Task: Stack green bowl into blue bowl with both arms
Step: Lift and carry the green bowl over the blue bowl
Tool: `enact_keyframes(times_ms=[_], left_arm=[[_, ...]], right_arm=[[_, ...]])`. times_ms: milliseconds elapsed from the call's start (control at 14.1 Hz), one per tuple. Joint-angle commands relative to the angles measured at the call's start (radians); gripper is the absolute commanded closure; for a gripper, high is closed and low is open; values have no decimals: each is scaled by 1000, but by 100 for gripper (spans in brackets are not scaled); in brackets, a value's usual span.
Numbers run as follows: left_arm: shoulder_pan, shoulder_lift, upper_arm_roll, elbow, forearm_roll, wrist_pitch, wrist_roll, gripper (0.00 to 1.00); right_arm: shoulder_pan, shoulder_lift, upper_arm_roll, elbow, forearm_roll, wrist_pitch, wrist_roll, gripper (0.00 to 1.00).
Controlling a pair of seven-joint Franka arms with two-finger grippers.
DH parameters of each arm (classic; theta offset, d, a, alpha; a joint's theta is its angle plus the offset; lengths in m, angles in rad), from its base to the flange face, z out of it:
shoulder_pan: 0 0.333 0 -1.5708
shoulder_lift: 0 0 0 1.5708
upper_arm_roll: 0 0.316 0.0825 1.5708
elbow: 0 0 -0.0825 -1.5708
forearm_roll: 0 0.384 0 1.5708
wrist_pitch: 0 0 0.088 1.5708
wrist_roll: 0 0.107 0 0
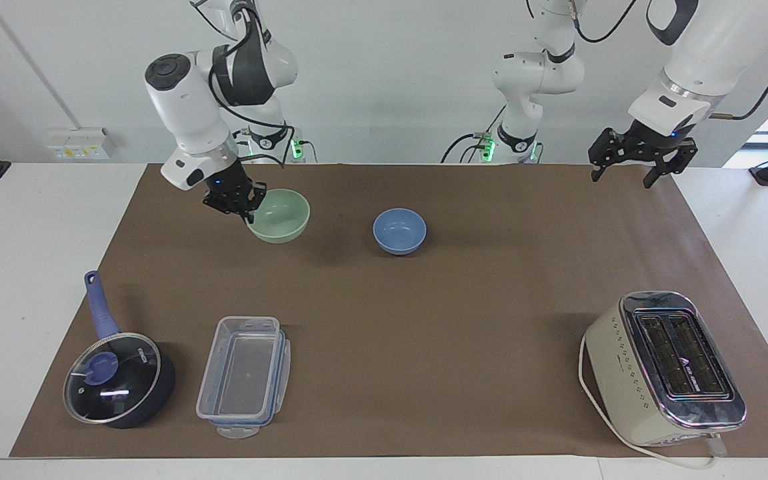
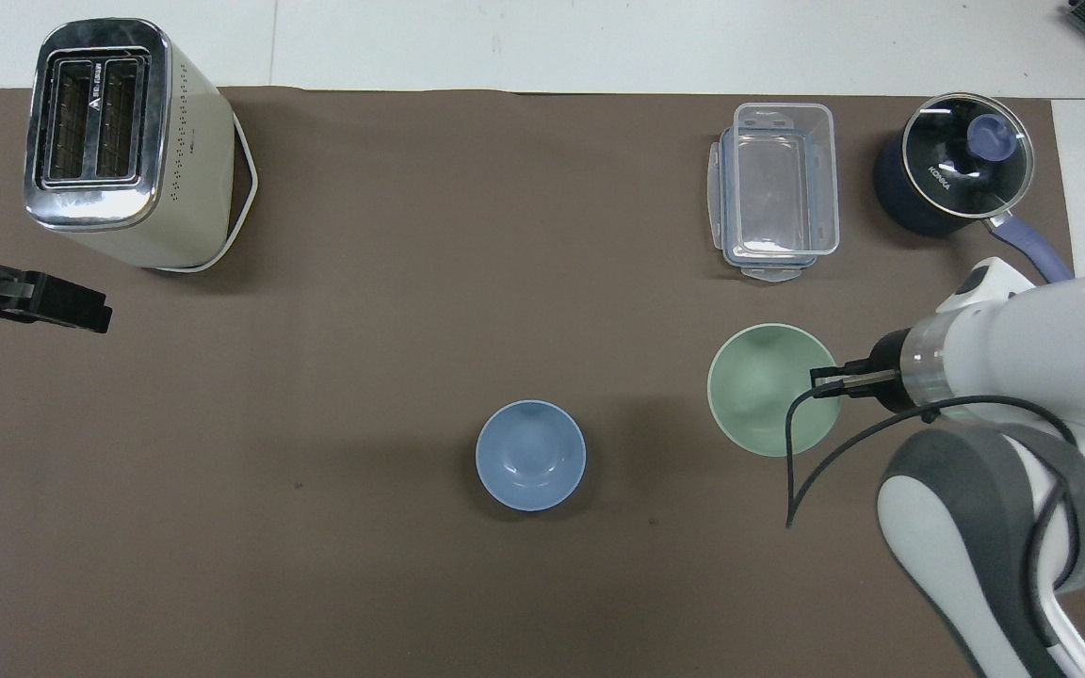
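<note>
The pale green bowl (image 1: 283, 218) hangs in the air over the brown mat, between the blue bowl and the right arm's end of the table. My right gripper (image 1: 249, 212) is shut on its rim, on the side away from the blue bowl; both show in the overhead view, the gripper (image 2: 823, 381) at the bowl's (image 2: 757, 391) edge. The light blue bowl (image 1: 399, 231) stands upright and empty on the mat near the table's middle (image 2: 530, 456). My left gripper (image 1: 626, 173) is open and empty, waiting in the air over the mat's corner at the left arm's end.
A cream toaster (image 1: 667, 367) stands at the left arm's end, farther from the robots. A clear plastic container (image 1: 244, 377) and a dark blue lidded saucepan (image 1: 117, 380) stand farther from the robots than the green bowl. A brown mat (image 1: 424, 333) covers the table.
</note>
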Motion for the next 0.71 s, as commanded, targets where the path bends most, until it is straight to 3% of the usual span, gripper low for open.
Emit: enact_keyframes(times_ms=[0, 355, 639], left_arm=[[10, -10, -9, 1, 18, -8, -7, 0], [32, -10, -9, -1, 12, -11, -10, 0], [32, -10, -9, -1, 12, -12, -9, 0]], right_arm=[[84, 26, -3, 8, 61, 10, 111, 100], [272, 92, -3, 8, 102, 143, 295, 100], [362, 133, -1, 8, 104, 198, 398, 100]])
